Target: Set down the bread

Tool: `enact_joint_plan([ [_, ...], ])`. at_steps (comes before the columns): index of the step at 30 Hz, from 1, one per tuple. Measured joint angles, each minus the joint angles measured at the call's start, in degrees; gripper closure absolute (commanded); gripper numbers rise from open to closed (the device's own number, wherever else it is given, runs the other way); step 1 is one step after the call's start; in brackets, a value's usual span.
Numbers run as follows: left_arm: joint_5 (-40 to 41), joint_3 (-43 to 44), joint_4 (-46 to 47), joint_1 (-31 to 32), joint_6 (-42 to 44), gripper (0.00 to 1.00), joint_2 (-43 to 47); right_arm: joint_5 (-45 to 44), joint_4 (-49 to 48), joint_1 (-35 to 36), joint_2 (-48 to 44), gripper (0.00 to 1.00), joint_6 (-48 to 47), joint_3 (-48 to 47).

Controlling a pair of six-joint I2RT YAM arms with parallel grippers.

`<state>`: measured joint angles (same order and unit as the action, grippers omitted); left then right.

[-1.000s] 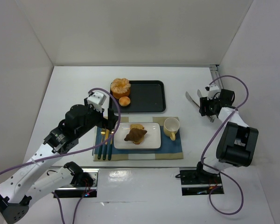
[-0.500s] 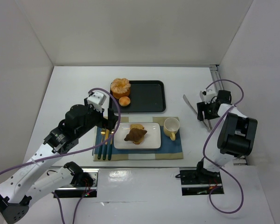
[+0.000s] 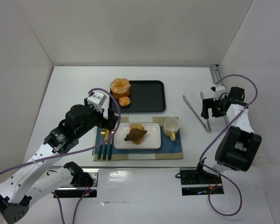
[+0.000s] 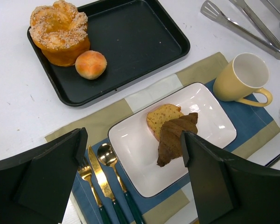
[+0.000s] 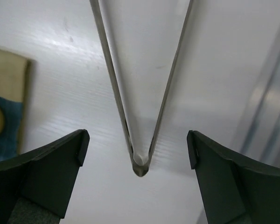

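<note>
The right gripper (image 5: 137, 140) stands wide open astride the hinge end of the tongs (image 5: 109, 70), apparently not touching them, at the right of the top view. The bread (image 4: 172, 128) lies on the white plate (image 4: 210, 121) at centre. The left gripper (image 4: 133, 135) hangs wide open to the left of it.

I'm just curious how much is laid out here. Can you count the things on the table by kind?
Breads: 4 (sesame bun, small roll, slice, dark croissant)
Cutlery: 3 (fork, knife, spoon)
Tongs: 1
Mug: 1
Plate: 1
Tray: 1
Placemat: 1
Total: 12
</note>
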<state>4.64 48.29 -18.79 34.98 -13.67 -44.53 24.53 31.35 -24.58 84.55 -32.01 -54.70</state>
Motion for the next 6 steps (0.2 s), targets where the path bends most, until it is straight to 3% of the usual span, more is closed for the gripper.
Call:
enact_joint_plan([
  [6,-0.5,0.0,0.1,0.0,0.0,0.0,0.0,3.0,1.2,1.0,-15.1,0.0,3.4,-5.0],
])
